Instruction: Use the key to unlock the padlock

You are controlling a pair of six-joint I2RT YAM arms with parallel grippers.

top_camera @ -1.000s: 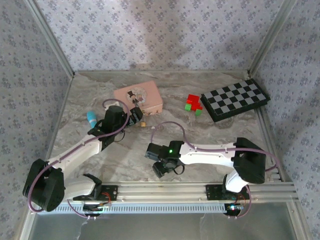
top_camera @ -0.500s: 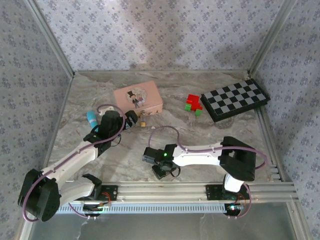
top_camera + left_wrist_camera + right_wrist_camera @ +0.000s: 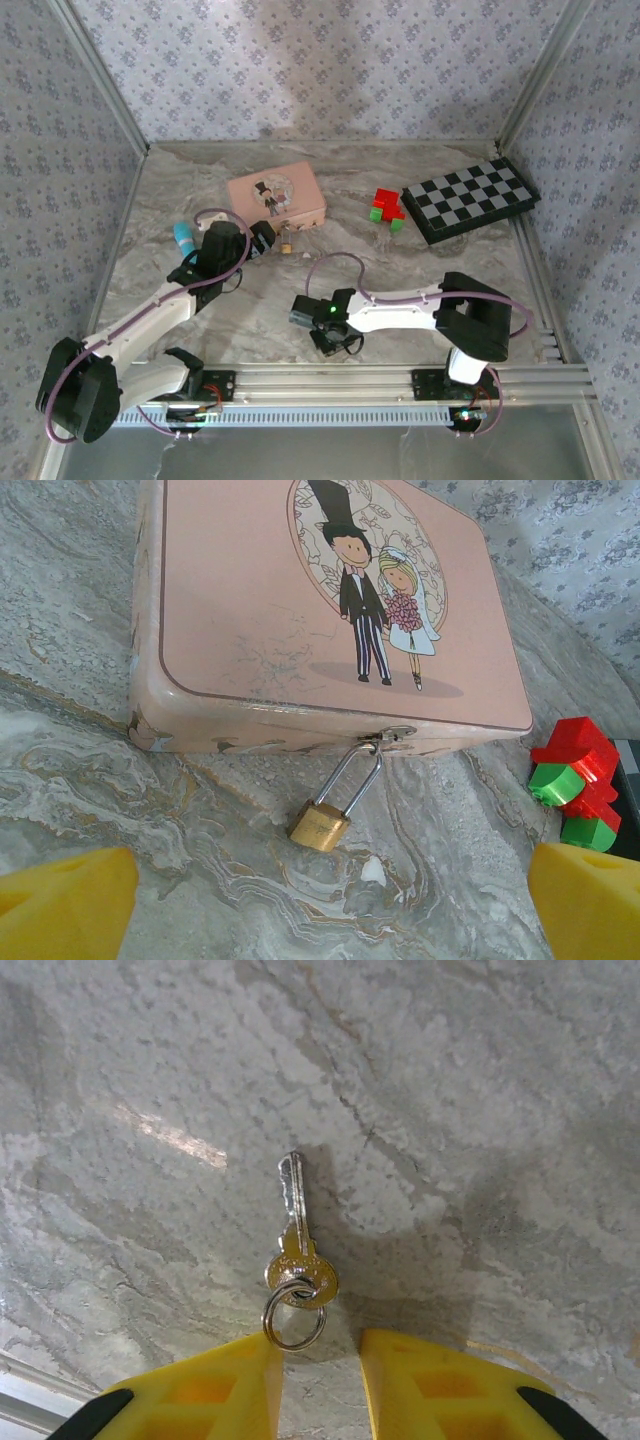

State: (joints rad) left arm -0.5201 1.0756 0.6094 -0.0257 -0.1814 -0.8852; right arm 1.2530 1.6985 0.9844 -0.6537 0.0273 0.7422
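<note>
The padlock [image 3: 320,826] is a tiny brass body with a silver shackle. It lies on the marble and hangs from the hasp of the pink box [image 3: 300,610]. My left gripper [image 3: 328,895] faces it from just short of it, open wide, its yellow fingertips [image 3: 70,895] at the frame's lower corners. In the top view the padlock [image 3: 286,245] lies right of the left gripper [image 3: 262,240]. The silver key [image 3: 296,1230] lies flat on the table, its ring [image 3: 294,1322] at the mouth of my right gripper [image 3: 318,1348]. Its jaws stand narrowly apart and hold nothing.
A folded chessboard [image 3: 470,198] lies at the back right, with red and green blocks [image 3: 387,210] beside it. A blue object [image 3: 184,236] rests left of the left arm. The right gripper [image 3: 335,342] is low near the aluminium rail [image 3: 330,382].
The right gripper's jaws have narrowed around the key ring and the arm has sunk toward the table. The left arm drew back slightly from the pink box, then held still.
</note>
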